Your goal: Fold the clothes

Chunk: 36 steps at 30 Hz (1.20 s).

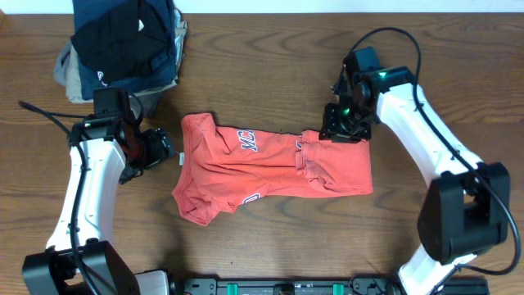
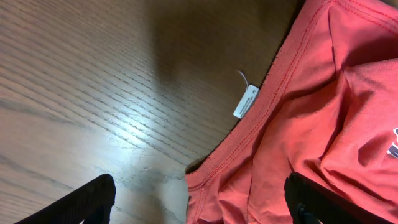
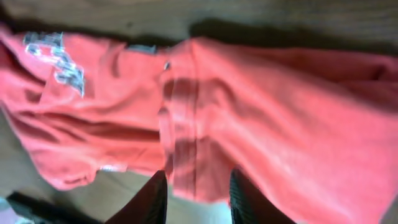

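We logged the left tool wide open, the collar tag of the T-shirt just ahead of it, and the right tool low over bunched cloth, jaws narrow; we could not tell if it gripped. Risk: a top-layer-only pinch would drag wrinkles and skew the fold. The surface was dark wood-grain, a garment stack beyond the left tool; no room showed.

Folds hide part of the T-shirt lettering; the stack is cropped.
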Each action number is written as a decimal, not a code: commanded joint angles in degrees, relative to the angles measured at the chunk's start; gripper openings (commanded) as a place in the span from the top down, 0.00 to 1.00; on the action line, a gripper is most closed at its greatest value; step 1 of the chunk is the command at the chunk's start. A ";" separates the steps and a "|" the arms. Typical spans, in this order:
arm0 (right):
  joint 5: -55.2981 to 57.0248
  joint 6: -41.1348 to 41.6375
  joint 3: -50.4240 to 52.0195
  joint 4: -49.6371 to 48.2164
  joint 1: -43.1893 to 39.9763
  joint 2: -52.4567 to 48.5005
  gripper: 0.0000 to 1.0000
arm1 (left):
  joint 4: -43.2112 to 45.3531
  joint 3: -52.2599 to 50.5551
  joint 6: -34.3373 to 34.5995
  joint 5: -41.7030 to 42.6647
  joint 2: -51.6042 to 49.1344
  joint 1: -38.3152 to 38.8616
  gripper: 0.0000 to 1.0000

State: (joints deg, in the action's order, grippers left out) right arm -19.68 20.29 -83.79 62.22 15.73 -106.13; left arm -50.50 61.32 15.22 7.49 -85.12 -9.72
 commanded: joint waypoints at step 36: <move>7.69 -0.02 3.10 -0.79 -2.29 0.68 0.01 | 0.57 -0.48 -0.46 3.34 -0.61 -0.17 0.12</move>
State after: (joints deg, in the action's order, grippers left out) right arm -16.14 22.17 -78.11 60.55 15.90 -106.00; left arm -50.19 61.32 15.18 8.40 -85.12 -9.72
